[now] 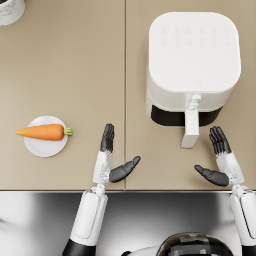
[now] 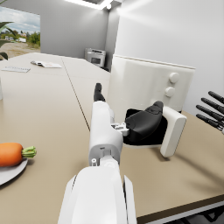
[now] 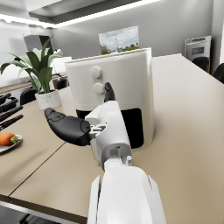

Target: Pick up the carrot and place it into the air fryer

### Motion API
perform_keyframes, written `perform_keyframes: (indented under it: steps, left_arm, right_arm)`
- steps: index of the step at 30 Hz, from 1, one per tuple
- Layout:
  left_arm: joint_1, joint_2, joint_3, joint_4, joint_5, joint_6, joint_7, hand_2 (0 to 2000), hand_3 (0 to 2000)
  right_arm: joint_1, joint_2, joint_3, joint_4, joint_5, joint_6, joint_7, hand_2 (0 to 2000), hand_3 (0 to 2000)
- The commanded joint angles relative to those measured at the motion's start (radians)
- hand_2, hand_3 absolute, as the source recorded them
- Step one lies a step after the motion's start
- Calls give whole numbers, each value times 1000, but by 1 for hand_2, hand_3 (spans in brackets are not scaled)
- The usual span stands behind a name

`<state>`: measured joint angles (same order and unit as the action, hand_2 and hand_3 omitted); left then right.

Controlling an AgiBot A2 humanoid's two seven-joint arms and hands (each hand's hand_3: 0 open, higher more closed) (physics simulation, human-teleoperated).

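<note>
An orange carrot (image 1: 41, 132) with a green stub lies on a small white plate (image 1: 46, 146) at the table's left; it also shows as the carrot (image 2: 9, 154) and the carrot (image 3: 6, 138) in the wrist views. The white air fryer (image 1: 192, 60) stands at the right, its drawer shut with the handle (image 1: 190, 128) toward me. My left hand (image 1: 111, 157) hovers open right of the plate, holding nothing. My right hand (image 1: 219, 161) hovers open just right of the handle, fingers spread.
A white pot (image 1: 10, 10) sits at the far left corner; in the right wrist view it shows as a potted plant (image 3: 38, 74). The tan table (image 1: 75, 75) ends at a metal front edge (image 1: 150, 215) near me.
</note>
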<state>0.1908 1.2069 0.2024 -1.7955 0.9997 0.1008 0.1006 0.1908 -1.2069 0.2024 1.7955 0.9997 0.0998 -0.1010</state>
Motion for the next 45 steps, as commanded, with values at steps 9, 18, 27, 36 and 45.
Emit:
perform_keyframes:
  steps: [9, 18, 27, 36, 45]
  left_arm:
    - [0, 0, 0, 0, 0, 0, 0, 0, 0]
    - [0, 0, 0, 0, 0, 0, 0, 0, 0]
    - [5, 21, -74, -5, 44, -87, -87, 0, 0]
    - [-1, 36, -251, -26, 446, -100, -100, 0, 0]
    - [100, 25, -411, 118, 851, -101, -101, 0, 0]
  right_arm:
    - [0, 0, 0, 0, 0, 0, 0, 0, 0]
    - [0, 0, 0, 0, 0, 0, 0, 0, 0]
    - [-2, -15, 12, -23, 44, -81, 82, 0, 0]
    - [11, -48, 4, -32, 383, -99, 100, 0, 0]
    - [14, -72, -24, -28, 423, -100, 101, 0, 0]
